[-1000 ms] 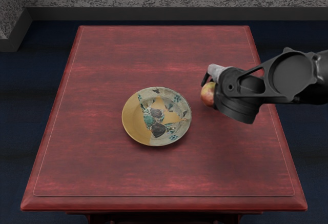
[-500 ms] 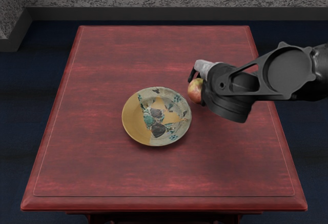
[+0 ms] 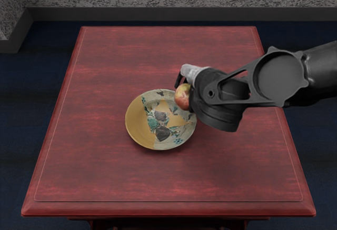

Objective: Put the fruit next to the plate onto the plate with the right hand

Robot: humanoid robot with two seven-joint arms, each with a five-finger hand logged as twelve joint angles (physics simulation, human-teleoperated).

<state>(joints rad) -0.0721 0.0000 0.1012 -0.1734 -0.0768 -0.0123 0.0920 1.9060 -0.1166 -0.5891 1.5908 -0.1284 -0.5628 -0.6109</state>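
A yellow plate (image 3: 138, 126) with a blue, green and black pattern lies near the middle of the red wooden table. The fruit (image 3: 182, 96), a small red and yellow apple, is held in the air over the plate's right rim. My right hand (image 3: 187, 89) is shut on it, the black arm reaching in from the right edge. Most of the hand's fingers are hidden behind the wrist and the fruit. The left arm does not show.
The red table (image 3: 105, 61) stretches wide around the plate, with its edges at the left, right and front of the picture. A dark blue floor and a grey stone wall lie beyond the table.
The right hand has carried the fruit leftward and slightly up, from beside the plate's right side to above its right rim. The plate has not moved.
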